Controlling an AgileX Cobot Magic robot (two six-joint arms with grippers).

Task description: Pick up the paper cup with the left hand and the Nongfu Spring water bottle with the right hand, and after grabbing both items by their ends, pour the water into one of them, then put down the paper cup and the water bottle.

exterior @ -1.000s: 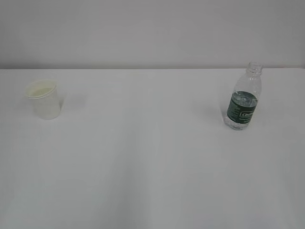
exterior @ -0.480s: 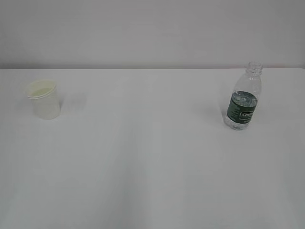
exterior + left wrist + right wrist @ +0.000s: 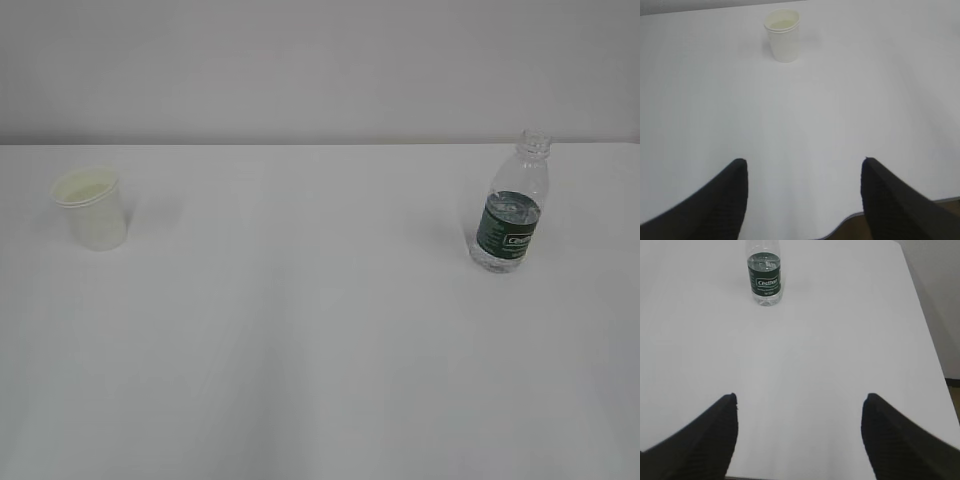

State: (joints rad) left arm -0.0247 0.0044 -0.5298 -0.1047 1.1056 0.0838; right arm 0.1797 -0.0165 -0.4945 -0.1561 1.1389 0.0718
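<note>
A plain white table (image 3: 320, 350) fills the view, its far edge meeting a pale wall. Two things stand on it, well apart. On the left, a small cream paper cup (image 3: 92, 208) stands upright, mouth open upward. On the right, a clear ribbed water bottle (image 3: 512, 216) with a dark green label stands upright, uncapped, with water (image 3: 514, 206) inside reaching about the top of the label.

Even, diffuse light washes the white table (image 3: 320, 350) flat; no glare; faint soft shadows lie right of the cup and left of the bottle. All views are soft and slightly grainy.
</note>
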